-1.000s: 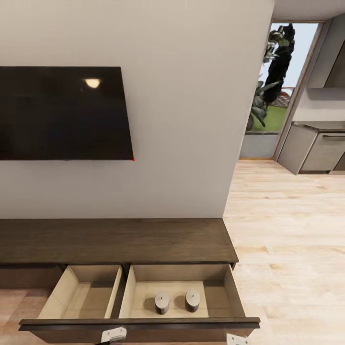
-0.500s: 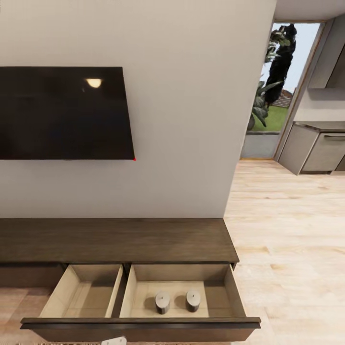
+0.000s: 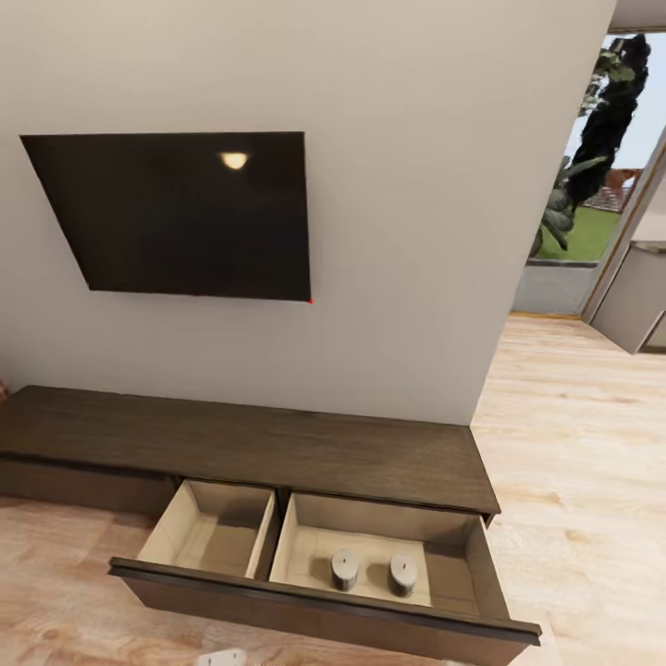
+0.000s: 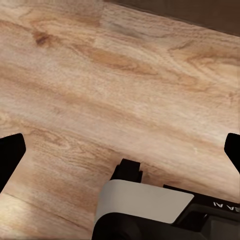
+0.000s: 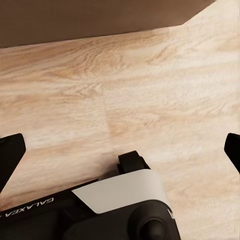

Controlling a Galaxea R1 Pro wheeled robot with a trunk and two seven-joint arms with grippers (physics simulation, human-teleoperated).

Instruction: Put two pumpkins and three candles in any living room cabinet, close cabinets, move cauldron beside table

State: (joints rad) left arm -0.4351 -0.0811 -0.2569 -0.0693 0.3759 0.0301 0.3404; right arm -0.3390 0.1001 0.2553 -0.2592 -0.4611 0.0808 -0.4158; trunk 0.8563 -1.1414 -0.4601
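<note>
The long low dark-brown cabinet (image 3: 277, 444) stands against the wall with one wide drawer (image 3: 324, 610) pulled out. Two grey-beige candles (image 3: 344, 570) (image 3: 402, 574) stand upright side by side in the drawer's right compartment. My left gripper (image 4: 121, 150) hangs open over bare wood floor, with the cabinet's dark front (image 4: 200, 12) just beyond it. My right gripper (image 5: 120, 150) is open too, above the floor near the dark cabinet front (image 5: 90, 20). A pale piece of my left arm (image 3: 220, 658) shows at the head view's lower edge. The pumpkins and cauldron are out of view.
A black TV (image 3: 185, 213) hangs on the wall above the cabinet. To the right, light wood floor (image 3: 573, 462) runs to a doorway with plants (image 3: 592, 176) and a grey kitchen cupboard (image 3: 638, 296).
The head camera has pulled back and turned, so the cabinet and TV sit further right and more of the cabinet's left end shows. The candles have not moved in the drawer.
</note>
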